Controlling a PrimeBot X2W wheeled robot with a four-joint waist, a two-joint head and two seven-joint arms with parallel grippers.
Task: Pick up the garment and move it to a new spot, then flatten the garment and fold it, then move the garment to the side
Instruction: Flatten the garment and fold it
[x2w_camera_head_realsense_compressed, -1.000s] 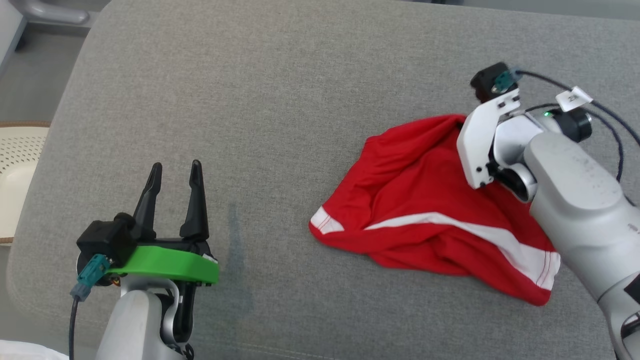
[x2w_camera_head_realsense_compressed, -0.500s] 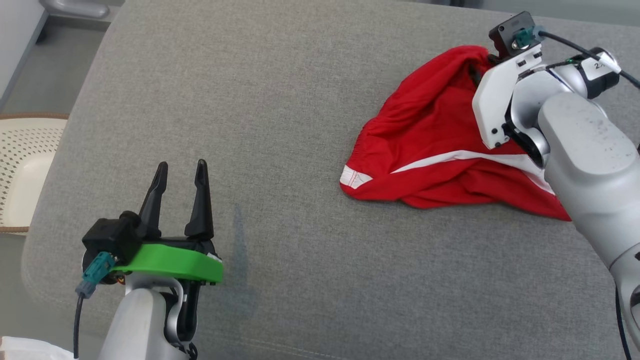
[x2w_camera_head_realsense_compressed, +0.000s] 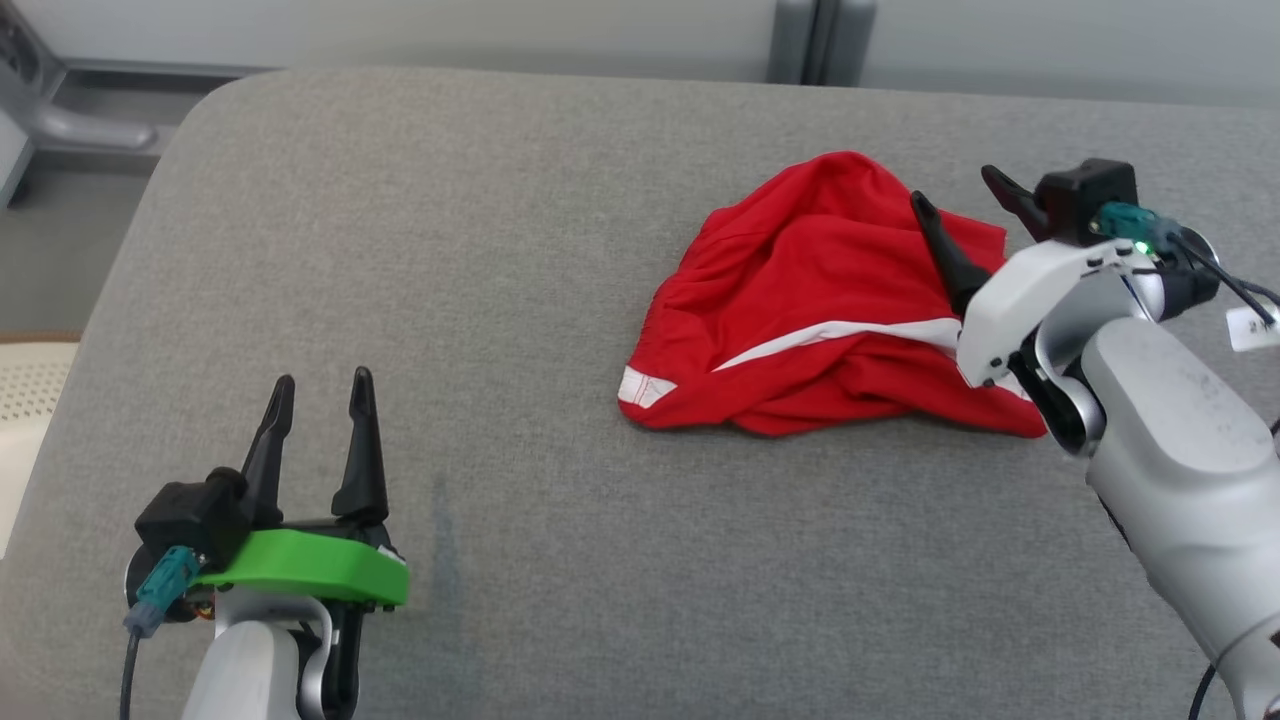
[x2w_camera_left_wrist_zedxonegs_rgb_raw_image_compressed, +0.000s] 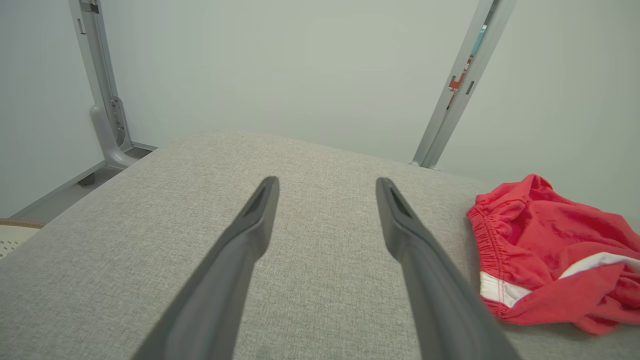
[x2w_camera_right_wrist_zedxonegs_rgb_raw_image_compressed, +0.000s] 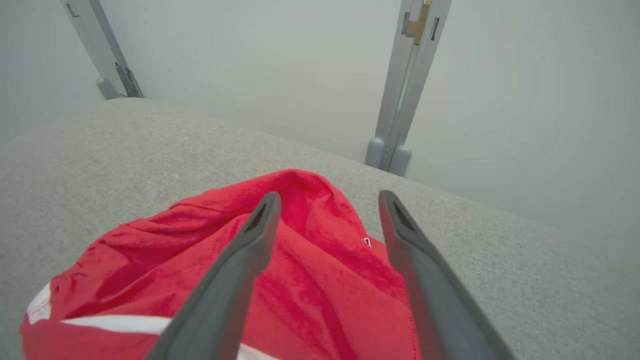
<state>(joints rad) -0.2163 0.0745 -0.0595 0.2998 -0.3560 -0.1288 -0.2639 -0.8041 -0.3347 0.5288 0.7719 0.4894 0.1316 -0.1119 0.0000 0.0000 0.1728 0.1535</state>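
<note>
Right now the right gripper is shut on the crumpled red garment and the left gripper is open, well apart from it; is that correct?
Not quite: the right gripper is open, its jaws spread over the red garment without gripping it, as the right wrist view shows. The left gripper is indeed open, apart from the crumpled garment.

A grey fabric-covered table (x2w_camera_head_realsense_compressed: 560, 200) with rounded corners stands before a plain pale wall (x2w_camera_left_wrist_zedxonegs_rgb_raw_image_compressed: 300, 65). Grey metal posts (x2w_camera_right_wrist_zedxonegs_rgb_raw_image_compressed: 407, 85) rise behind it, and grey floor (x2w_camera_head_realsense_compressed: 50, 270) lies to its left.

garment (x2w_camera_head_realsense_compressed: 810, 290) — red, white stripe | crumpled heap, unheld | just under right gripper (x2w_camera_head_realsense_compressed: 951, 185) — well right of left gripper (x2w_camera_head_realsense_compressed: 323, 376)
</note>
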